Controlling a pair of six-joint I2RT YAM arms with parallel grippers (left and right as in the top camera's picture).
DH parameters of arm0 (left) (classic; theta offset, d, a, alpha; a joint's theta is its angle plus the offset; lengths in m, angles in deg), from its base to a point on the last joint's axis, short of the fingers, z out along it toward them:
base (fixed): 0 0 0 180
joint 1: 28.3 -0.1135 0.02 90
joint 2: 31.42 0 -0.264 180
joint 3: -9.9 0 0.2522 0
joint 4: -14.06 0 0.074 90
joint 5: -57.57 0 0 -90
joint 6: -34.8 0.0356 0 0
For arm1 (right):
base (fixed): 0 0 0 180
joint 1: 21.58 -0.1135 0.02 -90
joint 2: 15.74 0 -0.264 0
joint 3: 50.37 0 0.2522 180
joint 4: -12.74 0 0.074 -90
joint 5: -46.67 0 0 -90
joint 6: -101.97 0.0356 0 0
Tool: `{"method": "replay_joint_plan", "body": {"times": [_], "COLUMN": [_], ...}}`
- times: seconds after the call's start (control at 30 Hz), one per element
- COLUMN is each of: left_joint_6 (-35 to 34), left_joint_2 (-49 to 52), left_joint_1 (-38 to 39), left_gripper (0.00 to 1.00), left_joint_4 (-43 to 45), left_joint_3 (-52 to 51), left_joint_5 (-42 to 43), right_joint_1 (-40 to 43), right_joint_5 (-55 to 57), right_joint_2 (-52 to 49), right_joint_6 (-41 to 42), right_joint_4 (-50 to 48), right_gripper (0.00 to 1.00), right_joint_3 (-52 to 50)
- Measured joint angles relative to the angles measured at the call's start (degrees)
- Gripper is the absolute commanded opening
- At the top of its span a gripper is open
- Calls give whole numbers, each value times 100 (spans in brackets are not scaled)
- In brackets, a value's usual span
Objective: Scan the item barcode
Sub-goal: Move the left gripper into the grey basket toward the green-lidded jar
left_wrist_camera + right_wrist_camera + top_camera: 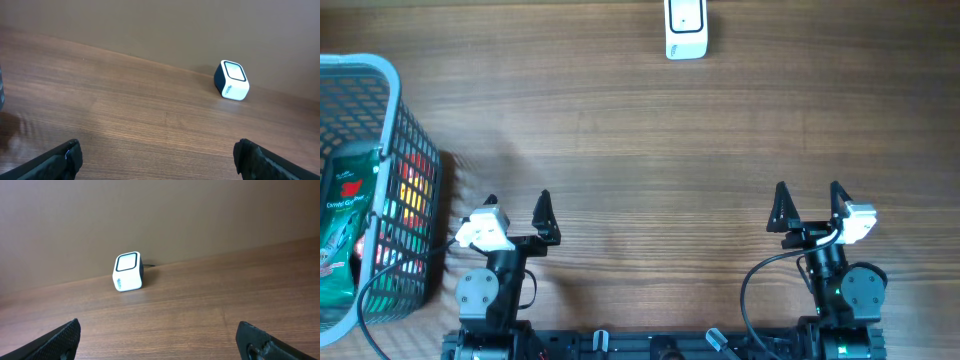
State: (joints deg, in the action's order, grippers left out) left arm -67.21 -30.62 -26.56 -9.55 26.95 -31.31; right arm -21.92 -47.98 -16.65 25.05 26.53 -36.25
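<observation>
2 claws are mine, and both stand as wide open as they go, with nothing between the fingers. My left claw (516,200) and my right claw (808,190) sit at the near edge of the wooden table (650,150), well apart from each other, both pointing toward the far side. Each wrist view shows only bare wood between its 2 dark fingertips.

Just beside my left claw, on its outer side, stands a grey wire basket (412,210). Its near corner is close to my left arm, but I cannot tell whether they touch. Inside the basket lies a green packet (340,215) with white lettering, flat against the bottom, and beside it something red and yellow (408,190) shows through the mesh. I see no barcode on either from here. The packet is to the left of my left claw and well apart from my right one.

Farthest off, at the far edge of the table, sits 1 small white scanner (685,28) with a dark back. It lies ahead of me, between the lines of my 2 claws, to the right of my left claw's aim and to the left of my right claw's aim. Its dark-rimmed window faces up and toward me.
</observation>
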Motion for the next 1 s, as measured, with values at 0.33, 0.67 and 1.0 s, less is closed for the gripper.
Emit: {"method": "replay_joint_plan", "body": {"times": [0.33, 0.67, 1.0], "left_joint_6": [22, 22, -339], "left_joint_2": [0, 1132, 4164], "left_joint_1": [0, 0, 0], "left_gripper": [100, 100, 100], "left_joint_4": [107, -1082, -4780], "left_joint_3": [-7, 2566, 6948], "left_joint_5": [-306, 179, 94], "right_joint_1": [0, 0, 0], "right_joint_5": [0, 0, 0], "right_joint_2": [0, 0, -11], "right_joint_6": [0, 0, 0], "right_joint_4": [0, 0, 2], "right_gripper": [100, 100, 100], "right_joint_3": [0, 0, 0]}}
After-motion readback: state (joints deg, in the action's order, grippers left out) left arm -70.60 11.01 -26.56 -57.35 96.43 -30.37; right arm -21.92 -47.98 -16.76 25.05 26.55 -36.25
